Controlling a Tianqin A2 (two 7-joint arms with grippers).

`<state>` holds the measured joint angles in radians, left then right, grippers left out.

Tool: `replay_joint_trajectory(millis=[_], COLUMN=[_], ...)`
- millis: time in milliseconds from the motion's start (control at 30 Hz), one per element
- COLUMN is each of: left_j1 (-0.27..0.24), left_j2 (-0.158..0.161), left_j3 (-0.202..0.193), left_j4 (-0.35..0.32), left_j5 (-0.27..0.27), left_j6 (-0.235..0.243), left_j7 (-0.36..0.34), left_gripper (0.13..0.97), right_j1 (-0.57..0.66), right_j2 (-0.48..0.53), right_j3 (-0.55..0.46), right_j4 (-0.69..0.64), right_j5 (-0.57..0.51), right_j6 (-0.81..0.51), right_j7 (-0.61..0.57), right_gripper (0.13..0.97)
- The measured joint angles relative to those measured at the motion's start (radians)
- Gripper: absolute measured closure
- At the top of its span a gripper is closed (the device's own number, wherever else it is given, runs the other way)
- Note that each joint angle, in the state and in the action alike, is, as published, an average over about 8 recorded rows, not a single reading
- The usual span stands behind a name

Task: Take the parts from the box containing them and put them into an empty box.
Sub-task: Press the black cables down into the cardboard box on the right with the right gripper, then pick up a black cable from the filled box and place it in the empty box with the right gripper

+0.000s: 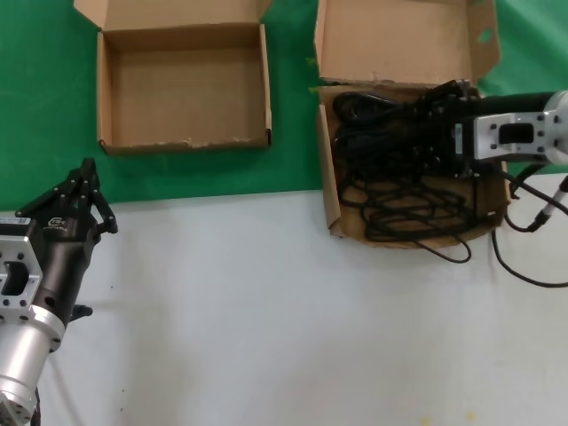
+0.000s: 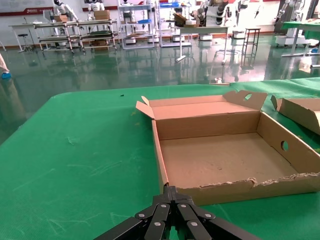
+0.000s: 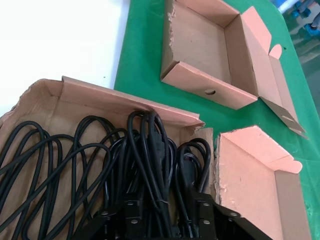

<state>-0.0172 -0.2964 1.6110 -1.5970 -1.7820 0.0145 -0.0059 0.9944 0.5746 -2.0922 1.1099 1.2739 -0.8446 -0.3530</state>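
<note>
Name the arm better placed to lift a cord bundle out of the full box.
Right. The right claw is already down among the power cords inside the tall-lidded box. The left claw sits shut over the edge of the green cloth, far from that box.

My left claw (image 1: 86,182) is black w/ thin linked fingers, on a black cylinder and silver wrist (round holes). Right claw (image 1: 424,120): black, silver bracket, thin black cable.
</note>
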Motion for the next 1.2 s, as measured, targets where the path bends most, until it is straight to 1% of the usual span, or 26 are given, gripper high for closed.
replay_joint_trajectory(millis=[200,233,500,733,1033,1200], left_j1=[0.0,0.0,0.0,0.0,0.0,0.0], left_j2=[0.0,0.0,0.0,0.0,0.0,0.0], left_j3=[0.0,0.0,0.0,0.0,0.0,0.0], left_j4=[0.0,0.0,0.0,0.0,0.0,0.0], left_j5=[0.0,0.0,0.0,0.0,0.0,0.0], left_j6=[0.0,0.0,0.0,0.0,0.0,0.0], left_j7=[0.0,0.0,0.0,0.0,0.0,0.0], left_gripper=[0.952,0.952,0.952,0.952,0.952,0.952], right_j1=[-0.004,-0.005,-0.018,-0.025,-0.025,-0.007], right_j2=[0.008,0.009,0.015,0.045,0.105,0.088], right_j3=[0.006,0.007,0.011,0.03,0.081,0.087], right_j4=[0.016,0.018,0.038,0.109,0.321,0.405], right_j5=[0.0,0.0,-0.002,-0.005,0.021,0.03], right_j6=[-0.006,-0.006,-0.003,-0.016,-0.078,-0.096], right_j7=[0.012,0.013,0.015,0.068,0.245,0.316], right_gripper=[0.762,0.762,0.88,0.891,0.897,0.898])
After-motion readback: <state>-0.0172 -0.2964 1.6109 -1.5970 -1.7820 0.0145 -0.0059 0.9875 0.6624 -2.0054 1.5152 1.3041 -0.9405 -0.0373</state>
